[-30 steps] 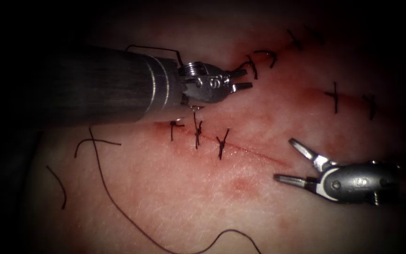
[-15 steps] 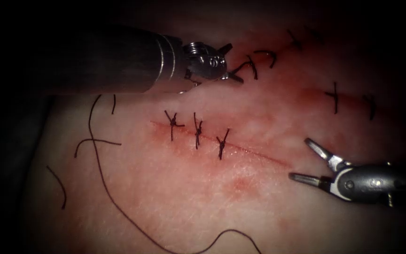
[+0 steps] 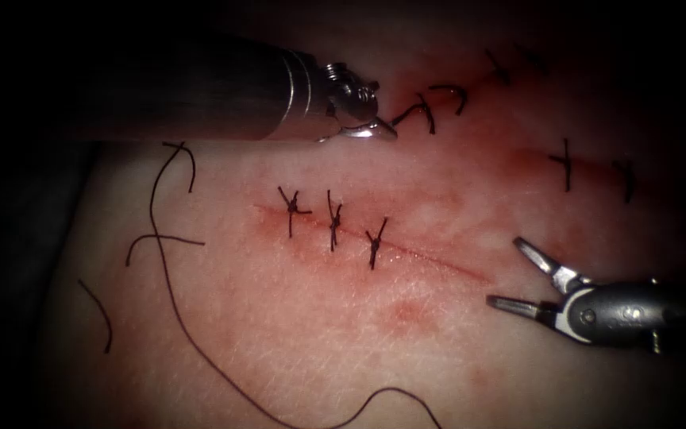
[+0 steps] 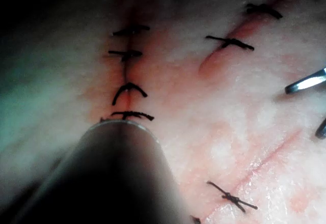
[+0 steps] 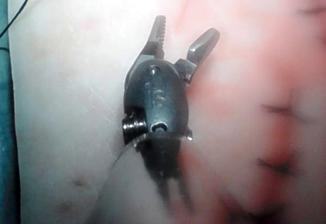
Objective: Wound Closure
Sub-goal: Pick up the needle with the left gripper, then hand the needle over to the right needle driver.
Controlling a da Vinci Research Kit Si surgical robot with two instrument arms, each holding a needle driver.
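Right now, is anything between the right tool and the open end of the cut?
Nothing visible. The right tool, jaws open and empty, sits just right of the cut, with bare tissue between them.

Markings | on the right tool (image 5: 179, 43) you see one embossed character on the dark wrist housing; it reads as "S" or "5", which one you cannot tell | on the left tool (image 3: 371, 107) nothing legible.
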